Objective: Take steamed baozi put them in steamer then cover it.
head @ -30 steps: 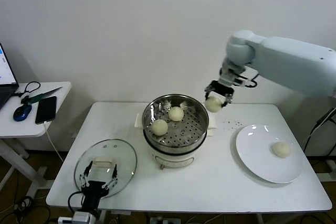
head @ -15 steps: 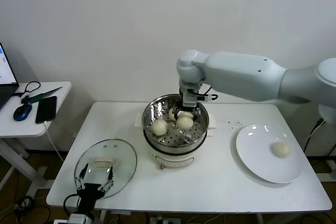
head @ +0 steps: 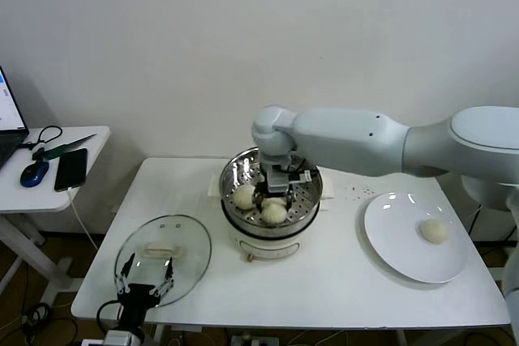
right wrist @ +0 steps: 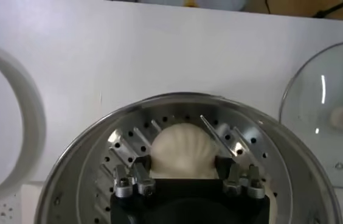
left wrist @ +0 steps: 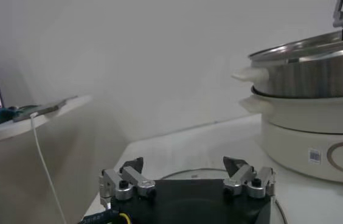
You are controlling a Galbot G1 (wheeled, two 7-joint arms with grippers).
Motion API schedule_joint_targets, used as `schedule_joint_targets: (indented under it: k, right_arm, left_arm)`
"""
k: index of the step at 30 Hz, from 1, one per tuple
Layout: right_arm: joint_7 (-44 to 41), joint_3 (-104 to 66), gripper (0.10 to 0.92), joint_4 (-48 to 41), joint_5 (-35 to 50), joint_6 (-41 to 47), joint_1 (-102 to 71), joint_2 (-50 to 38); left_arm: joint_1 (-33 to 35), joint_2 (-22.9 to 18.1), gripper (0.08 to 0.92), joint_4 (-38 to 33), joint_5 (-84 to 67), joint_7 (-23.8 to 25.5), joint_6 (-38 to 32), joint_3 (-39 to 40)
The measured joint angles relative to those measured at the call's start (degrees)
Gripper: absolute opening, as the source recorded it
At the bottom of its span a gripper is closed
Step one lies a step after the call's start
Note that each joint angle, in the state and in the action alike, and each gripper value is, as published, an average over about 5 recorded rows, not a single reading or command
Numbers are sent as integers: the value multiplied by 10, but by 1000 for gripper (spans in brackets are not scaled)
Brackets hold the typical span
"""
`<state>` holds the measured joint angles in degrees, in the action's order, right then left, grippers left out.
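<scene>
Steamer (head: 271, 237): steel pot on a white electric base, standing mid-bench on the white bench (head: 324, 281); its perforated tray (right wrist: 129, 137) is uncovered.
Steamer contents: three steamed baozi sit on the tray, one at the left side (head: 244, 196), one nearer the front (head: 274, 213), and a third only partly visible behind them under the arm.
Right end effector (head: 276, 204): lowered inside the pot from above; the wrist view shows its fingers (right wrist: 136, 176) on either side of the front bun (right wrist: 182, 149), touching it. It still grips the bun.
Plate (head: 389, 241): flat white dish at the bench's right side, well apart from the steamer, carrying one baozi (head: 433, 230).
Cover (head: 174, 241): clear glass lid with a white handle, lying flat on the bench at the front left, beside the steamer.
Left end effector (head: 146, 279): parked low over the cover's near edge, fingers spread apart and holding nothing.
Side table (head: 49, 176): left of the bench, bearing a phone (head: 71, 169) and a mouse (head: 35, 173).
</scene>
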<state>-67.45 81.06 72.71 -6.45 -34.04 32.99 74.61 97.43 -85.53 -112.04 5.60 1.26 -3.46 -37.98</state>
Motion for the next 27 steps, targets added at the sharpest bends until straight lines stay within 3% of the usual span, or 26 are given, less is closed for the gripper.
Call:
schedule_joint_targets:
  k: [8,19,27]
  right_arm:
    - [-1,-8,816,2,-10,3,-4,-1]
    - [-6,-29,823,-1,-6,9,22,-32]
    - [8,-6,823,-8,32,48,76,-120]
  left_arm:
    - [-1,0,823,0,0,0,0,-1]
    - [2,0,823,2,-2,-1,-2,-2]
    - [4,7,823,-1,-8,-1,-5,-3]
